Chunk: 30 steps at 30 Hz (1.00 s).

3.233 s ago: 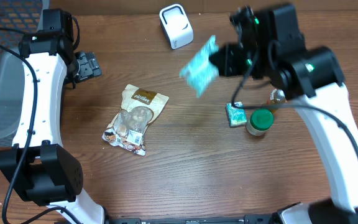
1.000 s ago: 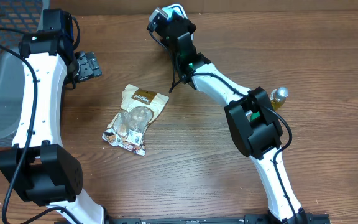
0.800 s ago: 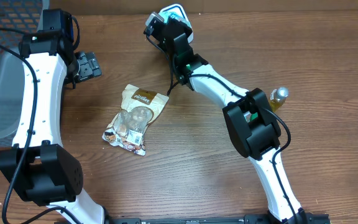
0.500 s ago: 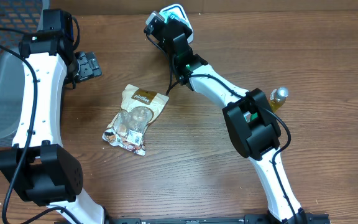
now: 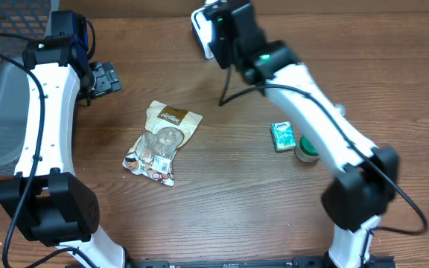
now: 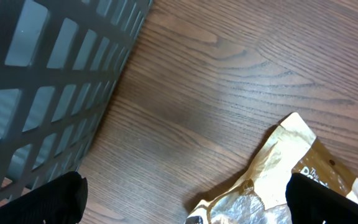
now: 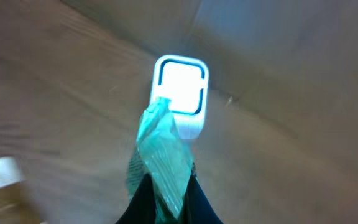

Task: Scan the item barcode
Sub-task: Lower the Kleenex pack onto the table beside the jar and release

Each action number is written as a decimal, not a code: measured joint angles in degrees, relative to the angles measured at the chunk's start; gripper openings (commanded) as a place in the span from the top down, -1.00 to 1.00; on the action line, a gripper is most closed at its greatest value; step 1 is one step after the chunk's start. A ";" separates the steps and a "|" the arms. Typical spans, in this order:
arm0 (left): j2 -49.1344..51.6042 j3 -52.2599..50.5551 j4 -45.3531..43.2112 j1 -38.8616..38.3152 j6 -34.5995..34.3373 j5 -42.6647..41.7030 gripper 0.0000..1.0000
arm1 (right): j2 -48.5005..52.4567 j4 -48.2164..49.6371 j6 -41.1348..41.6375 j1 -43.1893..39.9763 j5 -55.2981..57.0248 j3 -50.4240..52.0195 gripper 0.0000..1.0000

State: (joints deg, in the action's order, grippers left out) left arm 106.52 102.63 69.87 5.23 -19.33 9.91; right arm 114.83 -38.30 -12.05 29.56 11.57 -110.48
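while the right gripper point(image 7: 166, 194) is clenched on the lower end of a crinkled teal packet point(image 7: 159, 152), the packet stands up out of its fingers toward the white scanner point(image 7: 180, 93) at the far edge of the table point(image 5: 229, 201). seen from the right wrist, the scanner's window glows bright inside a dark rounded frame, and the packet's upper tip overlaps the scanner's lower left corner; whether the two touch cannot be told. that view is soft and blurred, and no barcode can be made out on the packet. from overhead the right arm reaches from the near right corner across to the far middle, its wrist covering part of the scanner and hiding the packet.

the left gripper point(image 5: 109, 77) hangs at the far left with its fingers spread wide and nothing between them, just beside the grey slatted basket point(image 6: 42, 74). its wrist camera looks down on bare wood and one corner of a brown and silver snack pouch point(image 5: 162, 141), which lies flat near the middle of the table. to the right, a small green box point(image 5: 282, 136) lies just beside a green-lidded jar point(image 5: 306, 151), which is partly under the right arm.
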 measured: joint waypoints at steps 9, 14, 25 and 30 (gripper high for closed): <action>-0.02 0.00 0.00 0.02 0.00 0.00 -0.99 | -0.85 -34.18 14.91 -7.74 -26.45 -0.31 0.92; -0.02 0.00 0.00 0.00 0.00 0.00 -0.99 | 0.57 -41.66 16.55 -8.13 -30.47 0.74 0.93; -0.02 0.00 0.02 0.00 0.00 0.00 -1.00 | 0.61 -45.77 16.57 -8.04 -29.92 5.29 0.93; 0.00 0.00 0.00 0.00 0.00 0.00 -1.00 | 0.63 -46.56 16.52 -8.04 -26.82 8.02 0.87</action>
State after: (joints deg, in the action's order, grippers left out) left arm 106.52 102.63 69.87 5.23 -19.33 9.91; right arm 115.46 -84.86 4.47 21.52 -15.25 -102.45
